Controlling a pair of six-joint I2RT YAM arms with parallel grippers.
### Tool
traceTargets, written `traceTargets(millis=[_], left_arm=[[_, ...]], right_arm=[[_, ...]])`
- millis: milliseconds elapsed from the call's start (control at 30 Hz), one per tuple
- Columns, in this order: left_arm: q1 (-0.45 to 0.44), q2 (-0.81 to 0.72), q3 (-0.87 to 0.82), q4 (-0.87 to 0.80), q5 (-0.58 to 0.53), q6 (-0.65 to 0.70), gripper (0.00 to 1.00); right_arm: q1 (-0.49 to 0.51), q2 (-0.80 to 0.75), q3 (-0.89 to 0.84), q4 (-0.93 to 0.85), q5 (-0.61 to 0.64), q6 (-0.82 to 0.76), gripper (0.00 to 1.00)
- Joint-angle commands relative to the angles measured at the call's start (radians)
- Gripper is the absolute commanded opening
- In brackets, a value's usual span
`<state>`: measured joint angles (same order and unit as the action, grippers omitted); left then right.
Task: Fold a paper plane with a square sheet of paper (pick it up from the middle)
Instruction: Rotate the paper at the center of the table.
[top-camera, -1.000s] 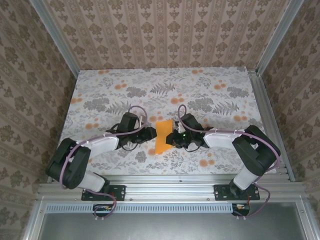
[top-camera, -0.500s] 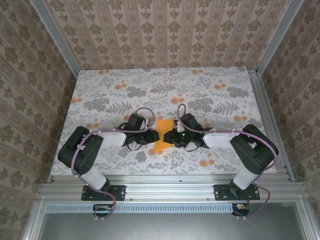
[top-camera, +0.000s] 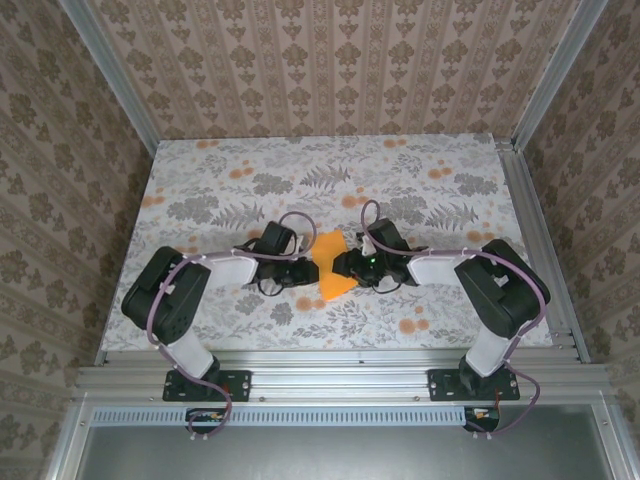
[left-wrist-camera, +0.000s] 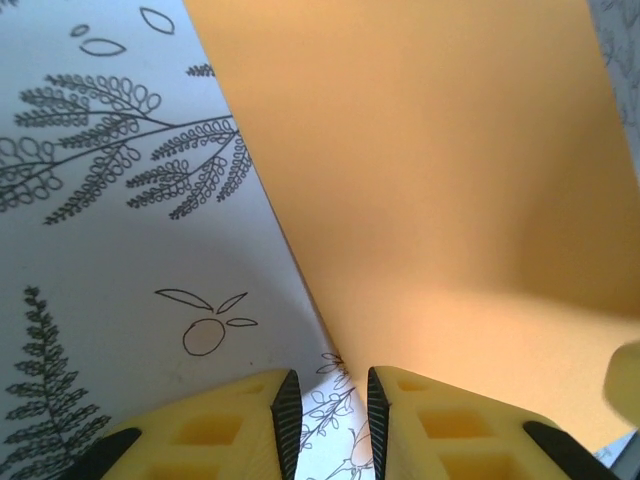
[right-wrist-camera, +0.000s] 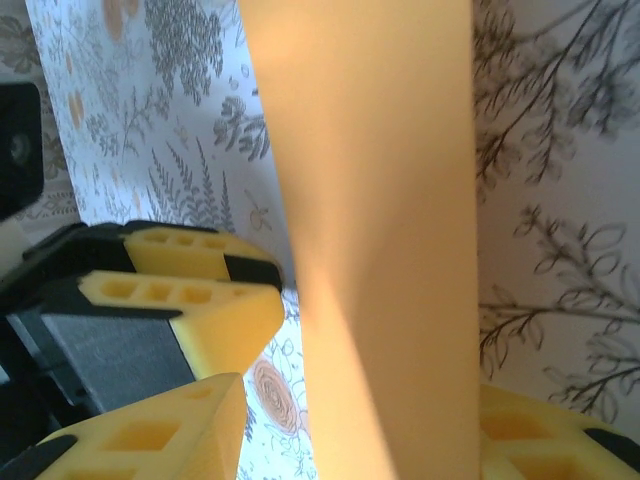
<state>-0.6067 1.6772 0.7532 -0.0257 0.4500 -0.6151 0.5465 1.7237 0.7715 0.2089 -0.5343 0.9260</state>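
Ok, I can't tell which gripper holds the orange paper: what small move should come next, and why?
Probably close the left gripper fully on the square sheet of paper: its jaws stand narrowly apart with the sheet's edge at their gap, while the right gripper stands open astride the sheet, so nothing clearly holds it.

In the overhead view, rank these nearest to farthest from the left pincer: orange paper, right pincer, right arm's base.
1. orange paper, immediately to its right
2. right pincer, just across the paper
3. right arm's base, at the near edge
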Motion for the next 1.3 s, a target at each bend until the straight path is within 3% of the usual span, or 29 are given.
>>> traceTargets(millis=[0, 400, 467, 600, 733, 933, 1267], left_arm=[[-0.034, 0.104, 0.006, -0.094, -0.106, 0.094, 0.29], [-0.091, 0.223, 0.128, -0.262, -0.272, 0.179, 0.29], [-0.09, 0.215, 0.112, -0.228, -0.26, 0.162, 0.29], [-0.087, 0.145, 0.074, -0.143, -0.215, 0.101, 0.28], [-0.083, 0.036, 0.076, -0.143, -0.212, 0.056, 0.29], [-0.084, -0.096, 0.113, -0.189, -0.219, 0.037, 0.29], [-0.113, -0.007, 0.074, -0.057, -0.116, -0.035, 0.25]], right_arm=[[-0.013, 0.013, 0.041, -0.05, -0.029, -0.05, 0.5], [-0.025, 0.008, 0.04, -0.052, -0.039, -0.06, 0.53], [-0.026, 0.012, 0.032, -0.044, -0.044, -0.057, 0.49], [-0.025, 0.01, 0.013, -0.028, -0.043, -0.052, 0.28], [-0.024, -0.005, -0.014, -0.01, -0.044, -0.045, 0.2], [-0.013, -0.022, -0.067, 0.041, -0.043, -0.013, 0.16], [0.021, -0.039, -0.117, 0.134, -0.032, 0.06, 0.15]])
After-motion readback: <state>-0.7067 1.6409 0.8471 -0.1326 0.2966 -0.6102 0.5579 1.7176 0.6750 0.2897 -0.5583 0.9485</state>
